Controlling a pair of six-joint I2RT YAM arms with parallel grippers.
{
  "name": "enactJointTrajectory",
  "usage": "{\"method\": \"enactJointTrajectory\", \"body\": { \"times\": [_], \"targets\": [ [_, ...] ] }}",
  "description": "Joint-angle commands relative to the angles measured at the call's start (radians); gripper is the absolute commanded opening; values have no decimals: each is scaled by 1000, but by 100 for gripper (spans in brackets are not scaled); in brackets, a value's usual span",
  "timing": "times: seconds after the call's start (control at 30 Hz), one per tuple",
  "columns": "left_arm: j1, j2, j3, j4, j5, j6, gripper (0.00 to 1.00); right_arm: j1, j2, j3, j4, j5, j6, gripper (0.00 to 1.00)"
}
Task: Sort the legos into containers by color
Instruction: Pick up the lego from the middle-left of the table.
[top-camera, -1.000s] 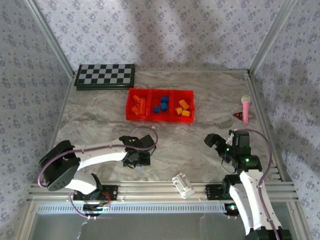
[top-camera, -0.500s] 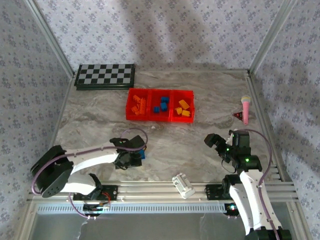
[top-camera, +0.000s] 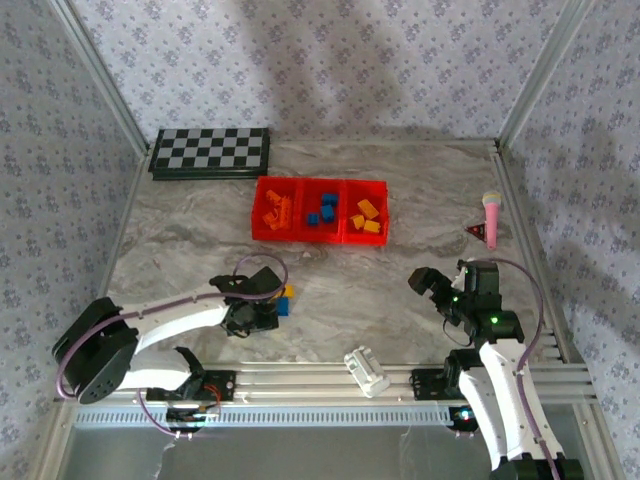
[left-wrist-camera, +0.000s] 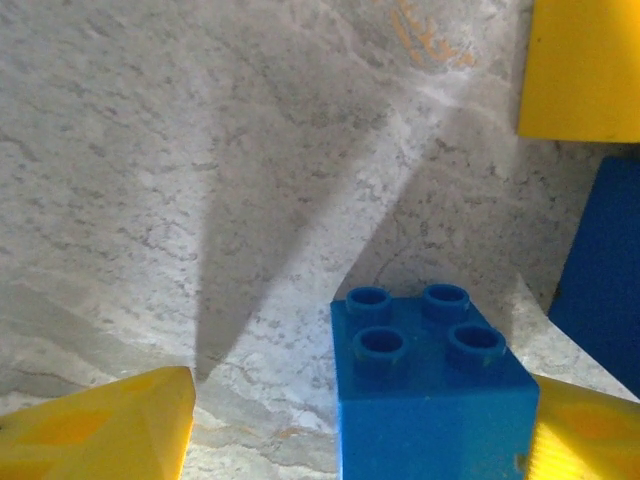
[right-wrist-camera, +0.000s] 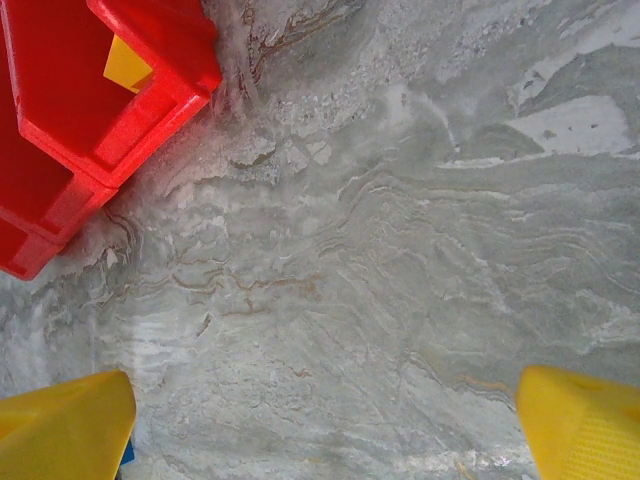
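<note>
Left wrist: left hand (left-wrist-camera: 345, 435) part-open astride, not clamping, a blue lego (left-wrist-camera: 425, 390) toward the near edge of the counter (left-wrist-camera: 150, 200); likely light, stiff, slick, so pinch flat sides under studs; right hand (right-wrist-camera: 325, 420) wide open, empty.

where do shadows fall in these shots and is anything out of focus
Left wrist: a dark wedge of shadow crosses the marble left of the sharp blue brick; the yellow fingertips at the bottom corners look soft. Right wrist: even light, crisp marble veins and red bin, its fingertips blurred. Top external: broad soft shadows on the back wall.
</note>
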Motion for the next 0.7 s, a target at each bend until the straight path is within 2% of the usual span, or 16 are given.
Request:
{"method": "enactJointTrajectory", "body": {
  "times": [0.0,0.17,0.4,0.67],
  "targets": [
    [6,19,-3,33,11,10,70,6,0,-4,-6,9,7,100],
    [10,35,6,59,4,10,65,6,5,-2,-1,9,7,100],
    [21,33,17,70,-11,14,50,6,4,-5,-9,10,1,100],
    [23,-75,28,60,-24,19,38,6,1,-7,-10,17,-1,100]
  ]
}}
